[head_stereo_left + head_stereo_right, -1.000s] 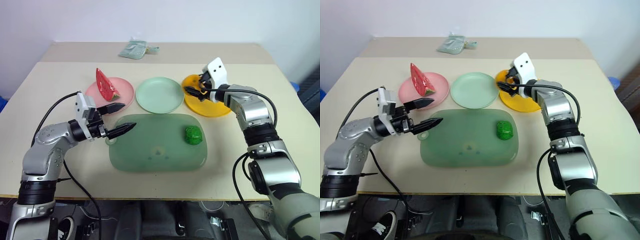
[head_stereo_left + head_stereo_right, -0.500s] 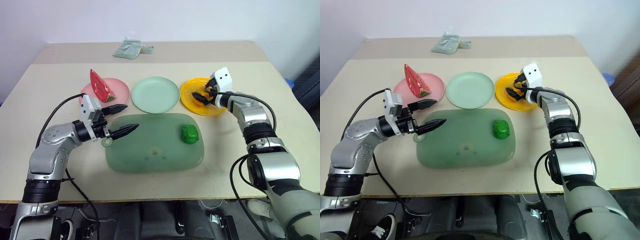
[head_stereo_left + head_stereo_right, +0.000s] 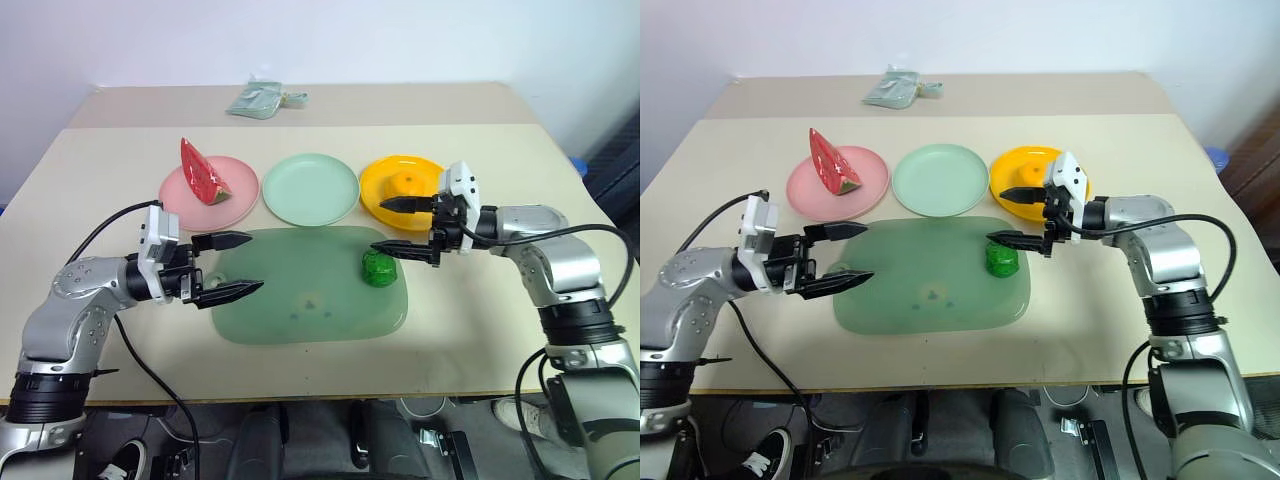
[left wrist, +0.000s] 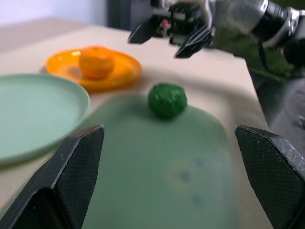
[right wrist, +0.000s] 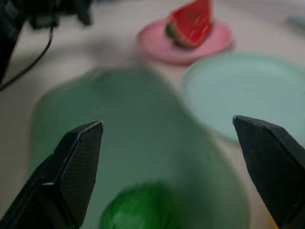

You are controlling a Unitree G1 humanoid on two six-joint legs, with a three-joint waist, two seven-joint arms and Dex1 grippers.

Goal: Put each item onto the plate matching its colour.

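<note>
On the beige worktop (image 3: pixel 90 190) three round plates stand in a row. The pink plate (image 3: pixel 190 200) carries the watermelon wedge (image 3: pixel 200 172), upright on its rind. The mint green plate (image 3: pixel 310 188) is bare. The yellow plate (image 3: pixel 385 205) holds the orange (image 3: pixel 408 181).

The bumpy dark-green vegetable (image 3: pixel 379 268) lies on the green cutting mat (image 3: pixel 310 290), near its right end. The right gripper (image 3: pixel 397 225) points leftward with its jaws wide and holding nothing; its nearer fingertip hangs just beside the vegetable, seemingly a little above it, though contact is hard to judge.

The left gripper (image 3: pixel 238 265) points rightward over the mat's left edge, jaws wide and bare, well apart from the vegetable. A crumpled greenish bag (image 3: pixel 262 101) lies at the worktop's far side.
</note>
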